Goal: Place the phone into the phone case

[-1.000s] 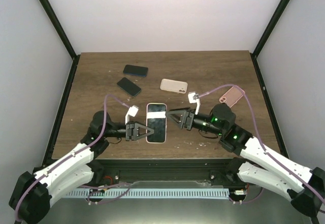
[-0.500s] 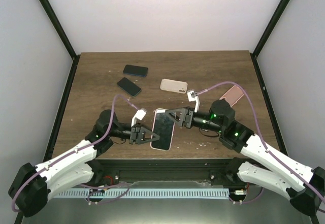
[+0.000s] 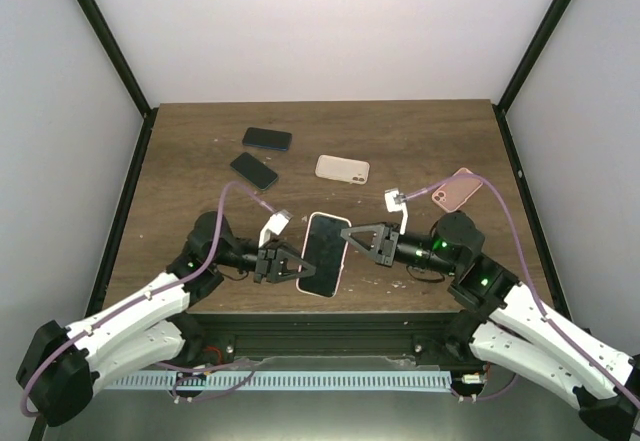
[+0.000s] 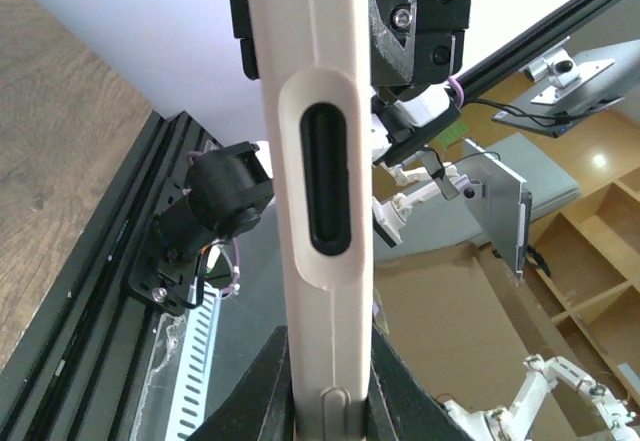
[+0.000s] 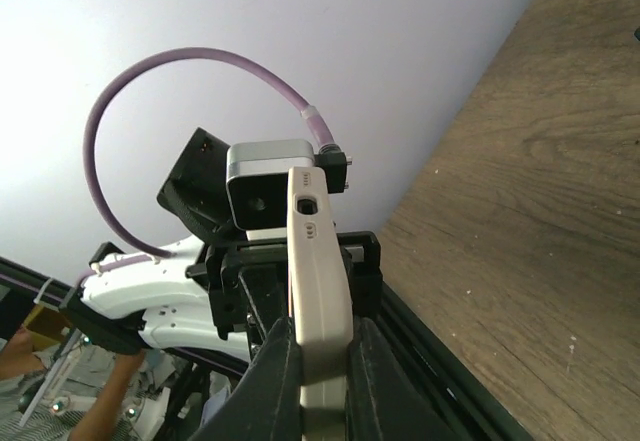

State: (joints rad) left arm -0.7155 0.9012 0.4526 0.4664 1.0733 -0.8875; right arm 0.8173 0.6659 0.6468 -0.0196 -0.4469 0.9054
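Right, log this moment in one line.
left pincer: shut on black-screened phone in pale case | right pincer: shut on its opposite edge | phone: tilted, held between both

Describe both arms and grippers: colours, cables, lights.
The left arm and right arm have white shells and black joints. The left gripper and right gripper are black, triangular. A purple cable loops to a white camera on each wrist. Green lights glow on the right arm.

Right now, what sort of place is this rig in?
Probably a robotics lab cell: white panels in a black frame around a wooden table, storage shelves beyond.
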